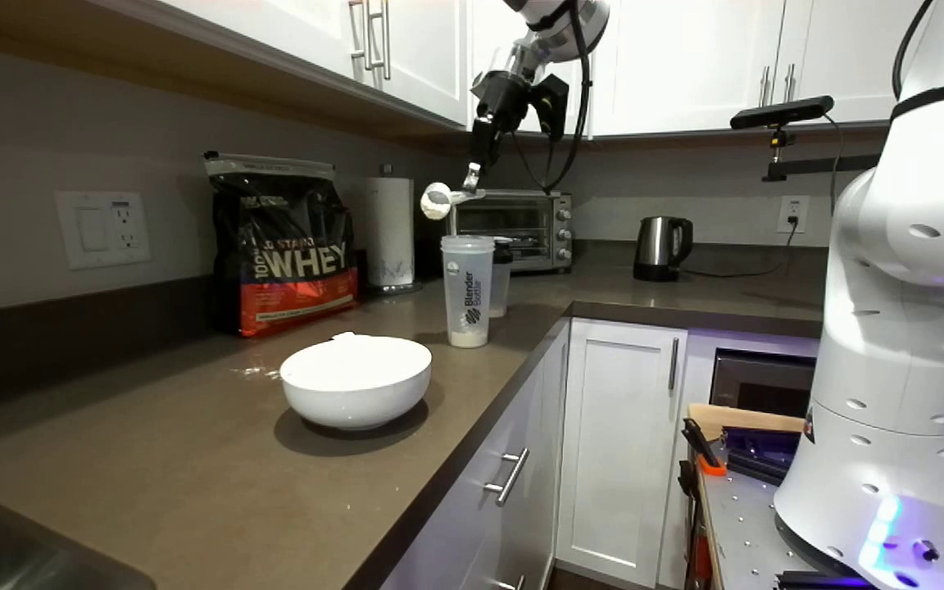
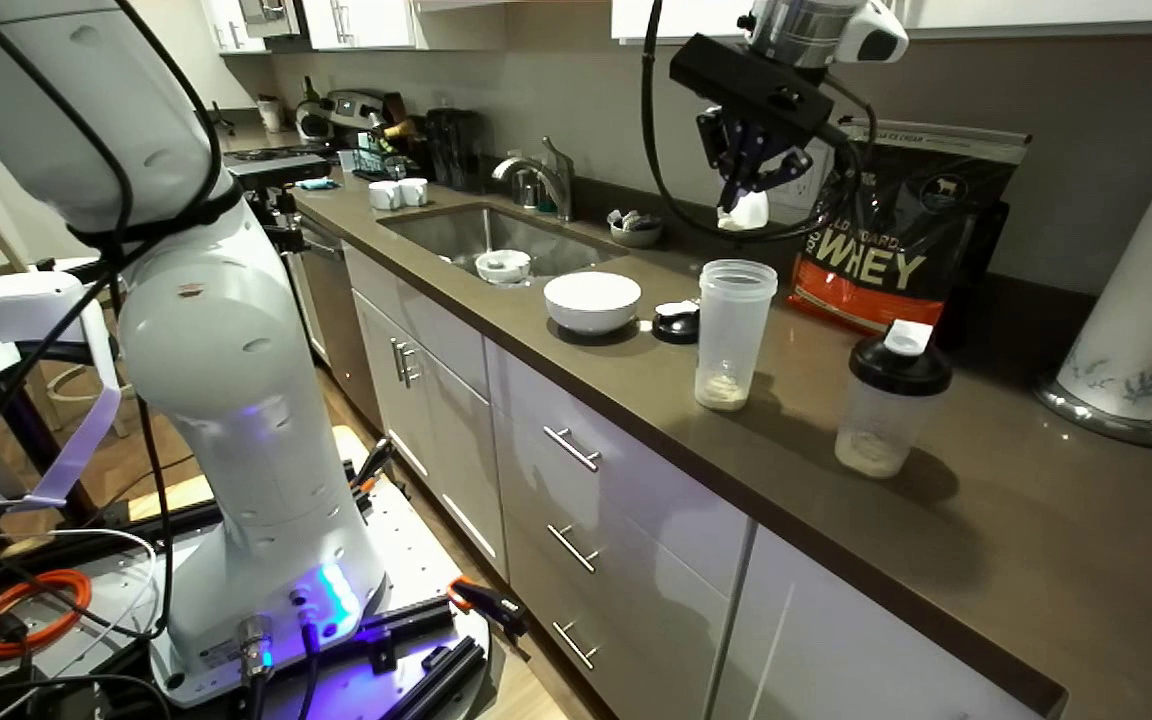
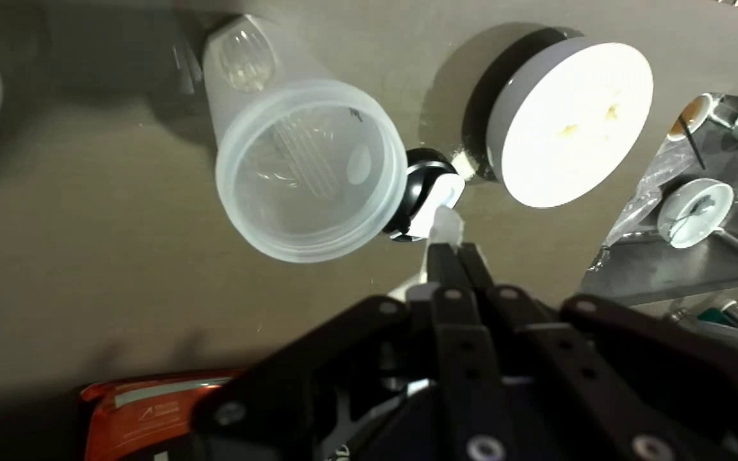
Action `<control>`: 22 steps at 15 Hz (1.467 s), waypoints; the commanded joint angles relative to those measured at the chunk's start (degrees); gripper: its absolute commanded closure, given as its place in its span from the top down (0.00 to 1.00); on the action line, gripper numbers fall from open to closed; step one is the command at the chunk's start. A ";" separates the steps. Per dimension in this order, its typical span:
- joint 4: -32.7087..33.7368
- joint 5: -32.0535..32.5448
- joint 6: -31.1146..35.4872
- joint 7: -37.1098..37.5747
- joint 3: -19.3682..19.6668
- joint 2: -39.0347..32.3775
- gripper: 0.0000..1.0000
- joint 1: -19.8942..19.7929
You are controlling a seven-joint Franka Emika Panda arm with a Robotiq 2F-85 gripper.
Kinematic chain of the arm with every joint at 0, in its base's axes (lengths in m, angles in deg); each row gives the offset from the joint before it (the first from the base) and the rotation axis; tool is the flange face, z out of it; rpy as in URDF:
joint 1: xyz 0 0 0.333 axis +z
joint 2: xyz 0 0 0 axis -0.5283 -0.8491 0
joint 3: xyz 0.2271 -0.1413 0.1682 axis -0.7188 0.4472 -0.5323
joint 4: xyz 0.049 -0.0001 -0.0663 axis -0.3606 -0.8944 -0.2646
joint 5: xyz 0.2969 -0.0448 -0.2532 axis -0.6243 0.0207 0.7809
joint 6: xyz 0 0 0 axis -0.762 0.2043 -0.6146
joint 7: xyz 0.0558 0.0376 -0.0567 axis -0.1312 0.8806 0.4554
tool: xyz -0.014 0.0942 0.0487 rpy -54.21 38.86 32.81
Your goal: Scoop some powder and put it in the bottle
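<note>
At the upper centre of the frame in an exterior view, I find the jaws clenched on the handle of a white scoop. How full its cup is, I cannot tell. It hangs higher than the rim of the bottle, and a gap shows between the two in both exterior views.

The bottle, translucent and marked "Blender Bottle", stands upright on the counter at mid-frame, open at the top. Pale powder lies in a low layer at its base.

From the wrist view I note the bottle's round mouth left of centre, with the jaws entering from the bottom edge and gripping the scoop to the right of that mouth. A black lid with a white cap rests near the bottle. Toward the upper right, a white bowl shows a bright interior with tan patches; glare prevents me from judging its contents.

I record also a "WHEY" bag left of centre, a paper towel roll to its right, and a lidded shaker behind the bottle in an exterior view.
</note>
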 commanded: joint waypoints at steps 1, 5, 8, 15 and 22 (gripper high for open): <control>-2.49 1.98 1.38 2.18 0.41 2.42 0.02 -1.18; -3.46 2.99 2.32 2.88 1.00 2.11 0.02 -1.54; -6.55 4.47 3.76 3.87 0.98 4.35 0.02 -1.82; -8.14 6.67 4.95 5.71 1.52 5.03 0.02 -1.56; -9.28 8.97 10.29 6.41 0.46 5.31 0.02 -1.11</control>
